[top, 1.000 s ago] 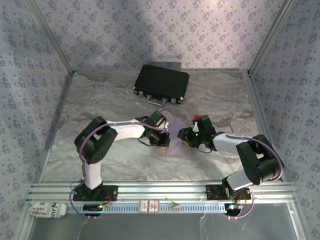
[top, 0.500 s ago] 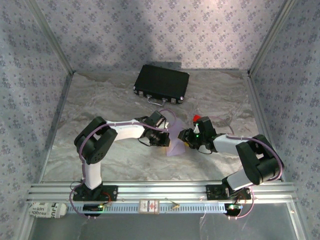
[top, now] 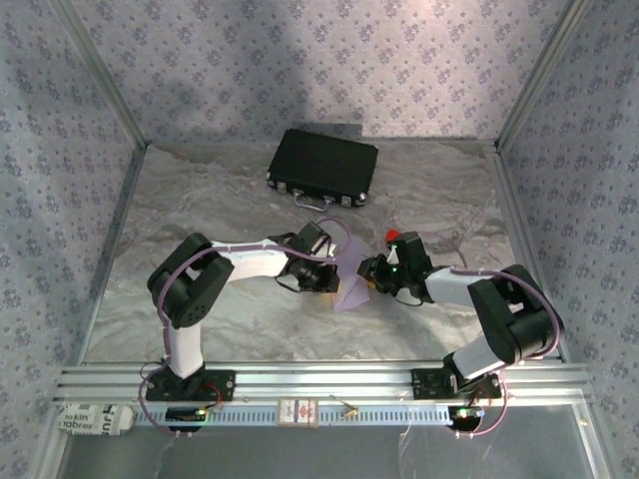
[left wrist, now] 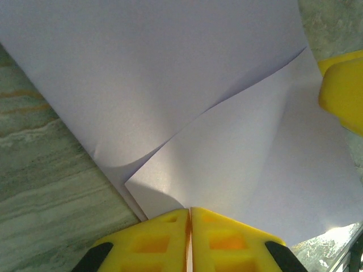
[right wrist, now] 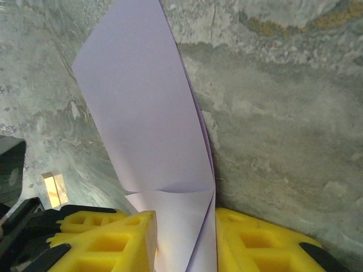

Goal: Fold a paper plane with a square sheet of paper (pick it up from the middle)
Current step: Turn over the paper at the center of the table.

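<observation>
Top external view sets the square sheet of paper [top: 348, 287] over the middle of the marbled table [top: 220, 200], caught between the two wrists. The left gripper [top: 332, 269] meets it from the left and the right gripper [top: 372, 273] from the right, so they face each other across it and neither arm is the nearer. Its long axis runs from the far side toward the arm bases, across the line joining the grippers, and it seems mostly flat rather than raised on edge. From the left wrist, the yellow fingers [left wrist: 153, 238] are pressed together on the paper's near border, clenched on it, with one layer folded over another along a slanting edge ahead. A yellow finger of the other arm sits at the right margin, just beside the paper. From the right wrist, the sheet runs away from the jaws as a long narrow blade leaning to the upper left. Its foot, with a small turned flap, sits in the gap between the two pads [right wrist: 113, 232]; the jaws stand apart around it, and whether they press it cannot be told. The coming move probably turns on this: the paper lies straight ahead of the right jaws and between them, so closing there would pinch opposite the left's hold. The small red block [top: 392, 237] lies just behind the right wrist; the black case [top: 322, 167] is well apart at the far side.
</observation>
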{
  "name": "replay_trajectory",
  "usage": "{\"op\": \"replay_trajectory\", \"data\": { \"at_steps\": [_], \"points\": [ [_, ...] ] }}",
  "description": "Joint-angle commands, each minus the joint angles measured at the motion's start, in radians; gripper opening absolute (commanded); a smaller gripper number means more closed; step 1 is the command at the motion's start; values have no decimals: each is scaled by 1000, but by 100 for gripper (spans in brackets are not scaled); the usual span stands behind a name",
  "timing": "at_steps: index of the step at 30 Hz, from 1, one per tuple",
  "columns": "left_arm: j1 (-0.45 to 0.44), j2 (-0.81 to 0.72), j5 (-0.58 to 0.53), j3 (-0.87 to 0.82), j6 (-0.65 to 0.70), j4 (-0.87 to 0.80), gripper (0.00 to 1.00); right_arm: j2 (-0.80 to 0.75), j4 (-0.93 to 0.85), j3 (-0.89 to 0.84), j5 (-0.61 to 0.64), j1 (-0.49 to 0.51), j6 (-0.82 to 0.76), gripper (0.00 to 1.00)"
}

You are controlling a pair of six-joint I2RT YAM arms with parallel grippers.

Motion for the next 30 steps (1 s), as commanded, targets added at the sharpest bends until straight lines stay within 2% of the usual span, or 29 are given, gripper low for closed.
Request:
{"op": "replay_trajectory", "data": {
  "at_steps": [1, 17, 22, 26, 30],
  "points": [
    [0, -4, -24, -30, -7, -49, 11, 15, 22, -10, -7, -11, 8, 31],
    [3, -11, -21, -37, -13, -41, 13, 55, 75, -17, -39, -28, 5, 16],
    [3, -30, -17, -36, -19, -32, 18, 36, 87, -30, -47, -38, 0, 12],
    [2, -63, -18, -53, -21, 4, 28, 2, 141, -52, -70, -40, -15, 10],
    [3, -116, -33, -68, -35, 30, 36, -43, 100, -46, -76, -44, -51, 8]
  ]
}}
